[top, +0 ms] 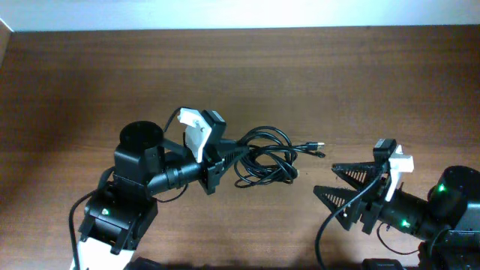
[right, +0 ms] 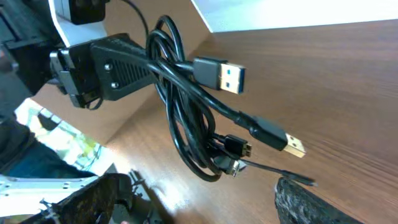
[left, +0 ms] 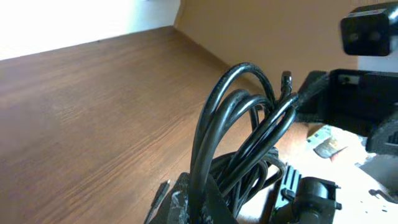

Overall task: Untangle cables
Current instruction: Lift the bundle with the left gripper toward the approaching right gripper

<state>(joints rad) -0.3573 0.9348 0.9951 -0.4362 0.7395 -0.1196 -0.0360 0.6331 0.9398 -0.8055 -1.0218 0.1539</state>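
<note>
The cables (top: 266,156) are thin black cords looped in a bundle at the table's middle, with a plug end (top: 318,148) pointing right. My left gripper (top: 225,154) is shut on the bundle's left side and holds it up. In the left wrist view the loops (left: 239,134) rise from the jaws (left: 205,202). In the right wrist view the bundle (right: 186,118) hangs from the left gripper (right: 118,68), with a blue USB plug (right: 221,73) and a gold-tipped plug (right: 280,138). My right gripper (top: 330,180) is open and empty, right of the bundle and apart from it.
The brown wooden table (top: 90,82) spans the view, with a pale wall strip at its far edge (top: 240,13). The arm bases stand at the front left (top: 112,217) and front right (top: 442,210).
</note>
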